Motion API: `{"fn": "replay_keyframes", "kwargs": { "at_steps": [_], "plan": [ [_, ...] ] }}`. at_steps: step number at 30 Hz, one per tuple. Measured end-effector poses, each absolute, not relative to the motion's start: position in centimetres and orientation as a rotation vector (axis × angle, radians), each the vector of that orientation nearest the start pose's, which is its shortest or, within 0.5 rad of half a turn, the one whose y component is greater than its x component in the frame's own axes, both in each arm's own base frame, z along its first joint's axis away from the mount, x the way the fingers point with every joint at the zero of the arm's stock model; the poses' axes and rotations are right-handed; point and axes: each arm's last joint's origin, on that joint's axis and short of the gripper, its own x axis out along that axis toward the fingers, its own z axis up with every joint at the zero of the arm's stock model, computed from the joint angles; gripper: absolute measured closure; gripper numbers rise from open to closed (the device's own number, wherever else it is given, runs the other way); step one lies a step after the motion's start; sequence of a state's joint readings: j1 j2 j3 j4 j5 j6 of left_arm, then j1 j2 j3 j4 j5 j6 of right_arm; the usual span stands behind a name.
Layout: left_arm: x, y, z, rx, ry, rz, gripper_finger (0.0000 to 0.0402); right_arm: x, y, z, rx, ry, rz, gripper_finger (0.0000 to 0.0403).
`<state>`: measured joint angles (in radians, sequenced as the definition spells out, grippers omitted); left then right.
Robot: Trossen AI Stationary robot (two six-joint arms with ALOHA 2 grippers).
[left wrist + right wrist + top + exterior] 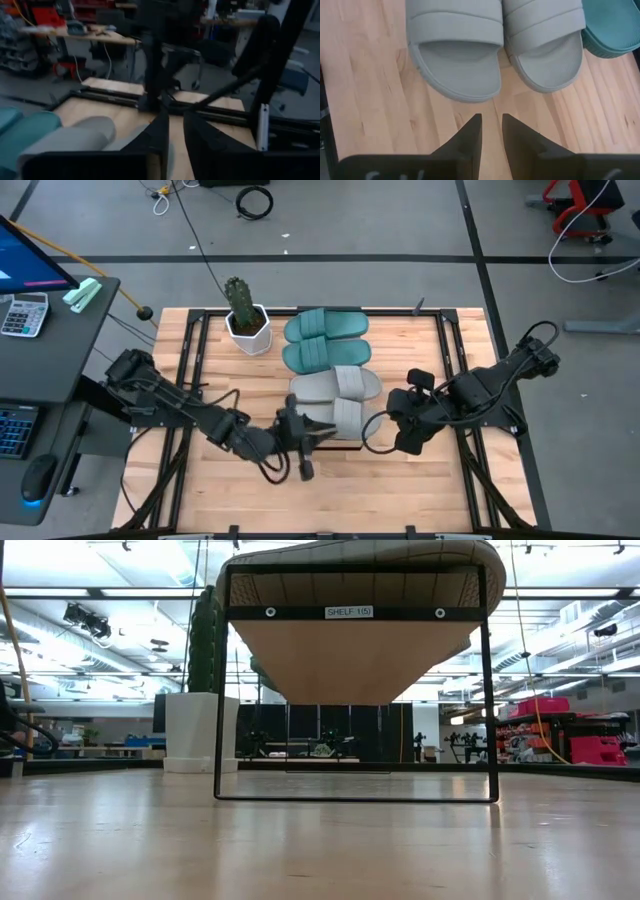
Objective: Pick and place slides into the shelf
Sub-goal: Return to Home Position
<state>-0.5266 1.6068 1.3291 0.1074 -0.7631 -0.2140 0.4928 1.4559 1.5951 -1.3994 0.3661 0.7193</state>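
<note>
Teal and grey foam slides (335, 385) lined four in a row atop the shelf (350, 650), mid-table, near the back-edge cactus (240, 302). Left gripper (176, 117) and right gripper (491, 120) flanking the front grey one, empty, fingers slightly parted.

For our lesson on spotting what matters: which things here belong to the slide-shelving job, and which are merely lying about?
Job: teal slides, grey slides, shelf, left pincer and right pincer, both empty near the grey slides.
Lying about: cactus, calculator, keyboard, floor cables.
</note>
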Motion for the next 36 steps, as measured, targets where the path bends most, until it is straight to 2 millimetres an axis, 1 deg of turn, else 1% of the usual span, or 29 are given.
{"fn": "replay_keyframes", "kwargs": {
  "at_steps": [4, 8, 11, 16, 26, 31, 36],
  "plan": [
    [31.8, -14.7, 33.7, -0.116, 0.040, 0.277, 0.0366, 22.7, 11.3, 36.9, 0.106, 1.093, -0.290, 0.0320],
    [30.4, -12.7, 32.9, -0.090, 0.055, 0.312, 0.0385, 22.8, 11.3, 36.9, 0.106, 1.084, -0.292, 0.0320],
    [29.1, -11.2, 32.3, -0.084, 0.064, 0.336, 0.0389, 22.9, 11.3, 37.0, 0.113, 1.073, -0.288, 0.0321],
    [26.6, -8.6, 31.4, -0.097, 0.040, 0.336, 0.0385, 23.6, 11.0, 37.2, 0.158, 1.024, -0.288, 0.0321],
    [21.8, -4.2, 29.4, -0.114, -0.034, 0.333, 0.0393, 25.9, 9.0, 36.6, 0.259, 0.997, -0.371, 0.0321],
    [19.3, -2.7, 28.3, -0.121, -0.062, 0.349, 0.0386, 27.7, 7.6, 36.0, 0.328, 0.990, -0.402, 0.0321],
    [16.9, -1.8, 27.5, -0.116, -0.142, 0.341, 0.0396, 29.2, 6.6, 35.3, 0.376, 0.982, -0.417, 0.0321]
  ]
}}
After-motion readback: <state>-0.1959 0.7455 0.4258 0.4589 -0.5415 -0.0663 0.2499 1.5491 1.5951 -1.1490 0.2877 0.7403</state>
